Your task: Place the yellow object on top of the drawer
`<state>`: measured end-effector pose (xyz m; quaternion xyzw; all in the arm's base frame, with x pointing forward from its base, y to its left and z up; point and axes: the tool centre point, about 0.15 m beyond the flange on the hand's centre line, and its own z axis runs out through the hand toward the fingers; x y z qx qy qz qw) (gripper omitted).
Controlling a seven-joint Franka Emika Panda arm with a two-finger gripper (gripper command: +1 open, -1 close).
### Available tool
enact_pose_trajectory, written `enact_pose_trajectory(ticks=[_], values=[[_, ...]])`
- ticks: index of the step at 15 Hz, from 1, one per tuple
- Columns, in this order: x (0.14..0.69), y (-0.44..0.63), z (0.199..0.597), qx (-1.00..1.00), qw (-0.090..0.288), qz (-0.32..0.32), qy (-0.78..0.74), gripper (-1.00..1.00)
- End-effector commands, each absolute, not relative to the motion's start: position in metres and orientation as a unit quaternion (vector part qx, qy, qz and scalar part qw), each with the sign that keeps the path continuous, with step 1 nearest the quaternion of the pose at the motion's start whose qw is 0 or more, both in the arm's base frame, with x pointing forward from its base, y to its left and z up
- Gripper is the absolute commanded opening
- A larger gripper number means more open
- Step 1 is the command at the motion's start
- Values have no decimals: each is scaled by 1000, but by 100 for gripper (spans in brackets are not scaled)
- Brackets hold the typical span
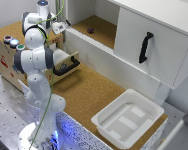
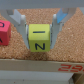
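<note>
Yellow cube [image 2: 39, 37]: smooth block with dark letter marks, sitting on grainy cork.
Gripper [image 2: 39, 22]: pale fingers part open, flanking the cube; contact unclear.
Pink cube [image 2: 4, 32]: at the yellow cube's 9 o'clock, apart.
Drawer [image 1: 6, 55]: light wood box, black bar handle [image 1: 67, 66], round buttons [image 1: 14, 42] on top.
White tub [image 1: 127, 118]: ribbed plastic, at the cork mat's 4 o'clock.
Cabinet door [image 1: 151, 45]: white, black handle.
</note>
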<state>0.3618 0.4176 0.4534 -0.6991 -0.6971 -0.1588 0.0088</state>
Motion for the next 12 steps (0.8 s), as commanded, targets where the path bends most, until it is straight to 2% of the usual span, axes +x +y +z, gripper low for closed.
enact_pose_trajectory(ticks=[1, 11, 12], values=[[360, 422, 452, -696, 3, -157, -701, -100], [373, 451, 431, -706, -18, -147, -692, -100], [373, 451, 430, -707, -21, -145, -691, 100]])
